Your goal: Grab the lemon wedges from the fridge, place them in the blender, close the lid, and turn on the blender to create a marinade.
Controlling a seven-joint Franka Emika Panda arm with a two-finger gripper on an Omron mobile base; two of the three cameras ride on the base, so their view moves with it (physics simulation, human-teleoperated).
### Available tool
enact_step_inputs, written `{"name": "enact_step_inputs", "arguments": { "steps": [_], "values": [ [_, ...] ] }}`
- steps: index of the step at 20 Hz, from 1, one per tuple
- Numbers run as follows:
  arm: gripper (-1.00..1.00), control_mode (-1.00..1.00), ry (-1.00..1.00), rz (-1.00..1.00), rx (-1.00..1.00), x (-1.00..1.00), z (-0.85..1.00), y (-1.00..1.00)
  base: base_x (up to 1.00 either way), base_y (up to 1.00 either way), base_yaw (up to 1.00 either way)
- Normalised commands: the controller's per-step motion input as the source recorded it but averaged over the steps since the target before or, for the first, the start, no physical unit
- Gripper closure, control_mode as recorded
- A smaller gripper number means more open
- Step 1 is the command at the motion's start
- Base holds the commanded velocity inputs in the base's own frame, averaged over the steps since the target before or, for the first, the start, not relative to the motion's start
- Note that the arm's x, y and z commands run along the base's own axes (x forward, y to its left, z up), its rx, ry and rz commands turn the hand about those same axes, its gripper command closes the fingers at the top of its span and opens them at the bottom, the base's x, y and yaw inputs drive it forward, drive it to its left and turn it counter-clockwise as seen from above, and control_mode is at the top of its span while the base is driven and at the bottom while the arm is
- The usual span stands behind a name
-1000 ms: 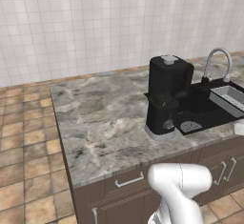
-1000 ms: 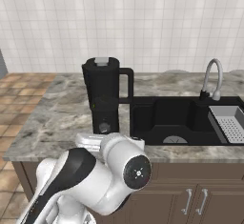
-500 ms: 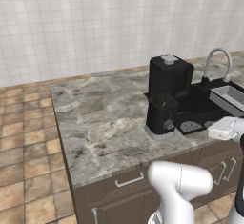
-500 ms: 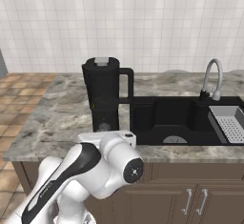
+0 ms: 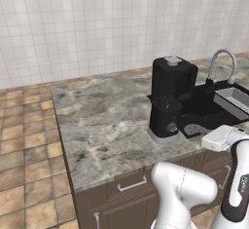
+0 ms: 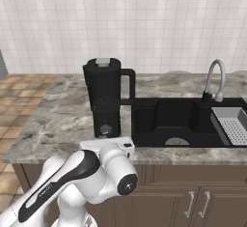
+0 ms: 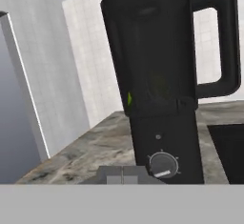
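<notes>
The blender (image 7: 162, 89), lid (image 5: 173, 60) fitted, is seen on the counter (image 5: 107, 121) at twelve o'clock. The clenched, empty claw (image 7: 122, 176) should be pressed squarely against the knob (image 7: 163, 165), then turned.

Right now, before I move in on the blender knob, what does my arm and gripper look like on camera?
The arm is glossy white with rounded, bulbous links and dark grey to black bands and joint covers. One dark band carries small pale lettering, too small to read. A round dark cap with a small light dot sits on one joint. The hand is a boxy white block. The gripper shows small grey finger tips. No loose cables show.
</notes>
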Motion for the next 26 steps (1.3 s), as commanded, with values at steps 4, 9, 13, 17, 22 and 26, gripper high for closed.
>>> {"name": "enact_step_inputs", "arguments": {
  "steps": [4,9,13,17,22,26],
  "values": [
    [1.0,-1.0,-0.05,-0.11,0.0,0.07,-0.57,0.0,0.0,0.0,0.0],
    [1.0,-1.0,-0.03,-0.14,0.01,0.26,-0.29,0.03,0.0,0.0,0.0],
    [1.0,-1.0,-0.02,-0.2,0.0,0.43,-0.3,0.05,0.0,0.0,0.0],
    [1.0,-1.0,-0.01,-0.19,0.0,0.51,-0.22,0.0,0.0,0.0,0.0],
    [1.0,-1.0,0.0,-0.11,0.0,0.48,-0.08,0.04,0.0,0.0,0.0],
    [1.0,-1.0,0.0,-0.03,0.0,0.36,-0.12,0.33,0.0,0.0,0.0]
  ]
}}
